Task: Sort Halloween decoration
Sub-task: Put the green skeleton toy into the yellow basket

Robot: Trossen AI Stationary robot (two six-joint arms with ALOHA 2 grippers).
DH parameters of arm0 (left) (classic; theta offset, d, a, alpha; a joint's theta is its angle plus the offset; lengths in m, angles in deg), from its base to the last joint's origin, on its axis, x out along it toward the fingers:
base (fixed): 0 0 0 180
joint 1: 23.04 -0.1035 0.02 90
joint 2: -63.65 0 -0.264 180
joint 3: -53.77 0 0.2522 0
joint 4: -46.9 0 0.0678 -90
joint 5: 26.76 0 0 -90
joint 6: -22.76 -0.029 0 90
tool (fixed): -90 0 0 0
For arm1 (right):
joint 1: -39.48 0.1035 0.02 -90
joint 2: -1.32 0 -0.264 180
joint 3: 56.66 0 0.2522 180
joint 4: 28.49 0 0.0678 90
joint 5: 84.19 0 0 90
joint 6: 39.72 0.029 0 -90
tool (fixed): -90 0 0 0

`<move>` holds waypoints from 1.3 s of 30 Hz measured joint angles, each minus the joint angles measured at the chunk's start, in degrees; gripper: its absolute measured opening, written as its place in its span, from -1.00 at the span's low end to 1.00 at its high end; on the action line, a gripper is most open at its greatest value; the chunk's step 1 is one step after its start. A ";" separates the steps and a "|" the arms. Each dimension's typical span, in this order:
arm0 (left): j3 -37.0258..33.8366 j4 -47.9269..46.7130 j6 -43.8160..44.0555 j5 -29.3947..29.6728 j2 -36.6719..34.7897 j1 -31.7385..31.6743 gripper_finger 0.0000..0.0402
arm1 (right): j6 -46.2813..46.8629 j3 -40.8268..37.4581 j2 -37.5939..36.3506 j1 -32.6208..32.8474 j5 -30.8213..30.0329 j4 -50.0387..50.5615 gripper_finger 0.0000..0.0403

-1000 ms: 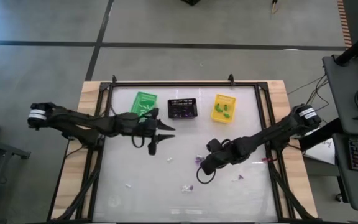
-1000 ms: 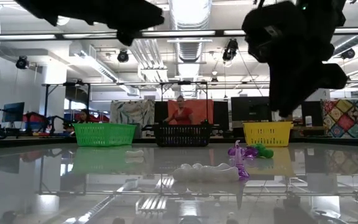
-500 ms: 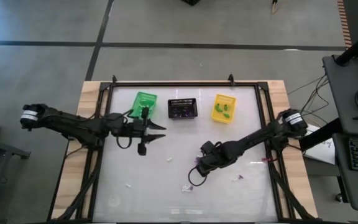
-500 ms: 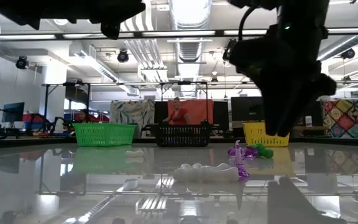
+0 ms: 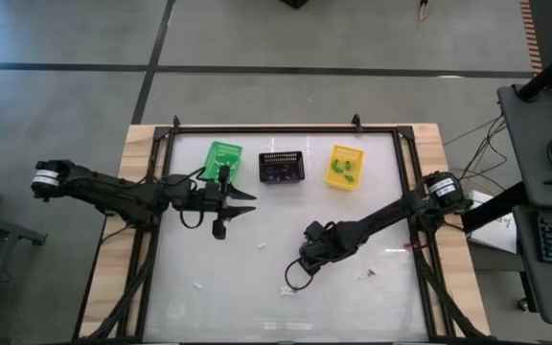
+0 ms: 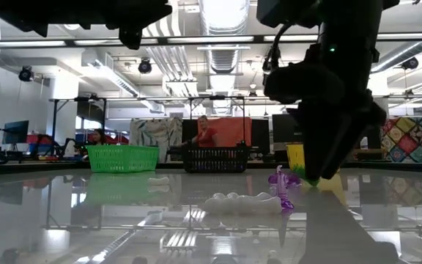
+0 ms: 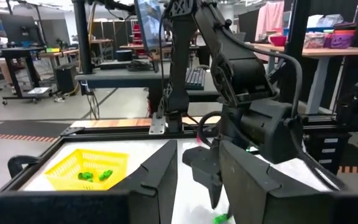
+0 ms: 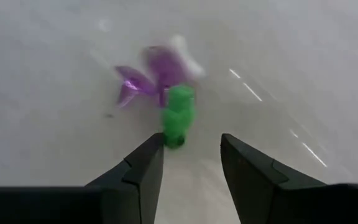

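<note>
The decorations are tiny trinkets scattered on the glass table. In the right wrist view a green trinket (image 8: 179, 118) lies against a purple one (image 8: 151, 78). The low view shows the purple trinket (image 6: 280, 183), the green trinket (image 6: 310, 178) and a white trinket (image 6: 240, 202). My right gripper (image 8: 191, 155) is open and hangs low over the green and purple pair, fingers pointing down (image 5: 305, 257). My left gripper (image 5: 236, 201) is open and holds nothing, hovering near the green basket. My right gripper has one fingertip (image 8: 157, 142) right beside the green trinket's near end (image 8: 176, 140). The other finger stands apart from it. I cannot tell whether the fingertip touches it. The trinket lies flat on the glass.
Three small baskets stand in a row along the far edge: green (image 5: 222, 158), black (image 5: 282, 168) and yellow (image 5: 345, 166). More white trinkets (image 5: 262, 246) (image 5: 197, 284) (image 5: 286, 290) and a purple one (image 5: 367, 276) lie loose on the glass. A person shows far behind the table.
My right gripper has come down over the purple and green trinkets. My left gripper drew back a little toward the table's left, then stayed still. No trinket has moved.
</note>
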 joint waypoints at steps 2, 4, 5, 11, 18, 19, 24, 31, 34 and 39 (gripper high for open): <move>0.00 0.35 0.47 0.00 0.09 0.00 -0.49 | -1.19 0.01 0.60 0.02 0.05 -1.25 -0.24; 0.00 1.03 0.63 0.01 0.07 0.00 -0.49 | -1.25 -0.10 0.89 0.00 0.06 -1.28 -0.25; 0.00 1.10 0.64 0.00 0.07 0.00 -0.49 | -1.25 -0.09 0.91 0.00 0.03 -1.41 -0.26; 0.00 1.01 1.74 0.00 0.22 0.00 -0.49 | -2.09 -0.17 0.98 -0.12 -0.39 -1.36 -0.53; -0.02 1.29 3.45 -0.02 1.50 0.09 -0.49 | -4.19 -0.26 0.46 -0.28 -0.36 -0.57 -0.93; -0.01 1.62 3.57 -0.02 1.81 0.09 -0.49 | -4.24 -0.26 0.19 -0.28 -0.34 -0.22 -0.94; -0.02 1.87 4.50 -0.02 3.37 0.09 -0.49 | -4.31 0.06 -1.88 -0.26 -0.41 5.76 -0.96; -0.02 2.01 2.94 -0.04 4.55 0.09 -0.49 | -9.40 -0.02 -6.68 -0.26 -2.46 7.40 -0.96; -0.02 2.22 1.87 -0.02 4.57 0.07 -0.49 | -13.05 -0.07 -7.75 -0.28 -2.46 7.42 -0.96; 1.34 2.43 2.87 -0.03 4.46 0.14 -0.49 | -18.98 0.11 -9.87 -0.55 -1.99 7.56 -0.96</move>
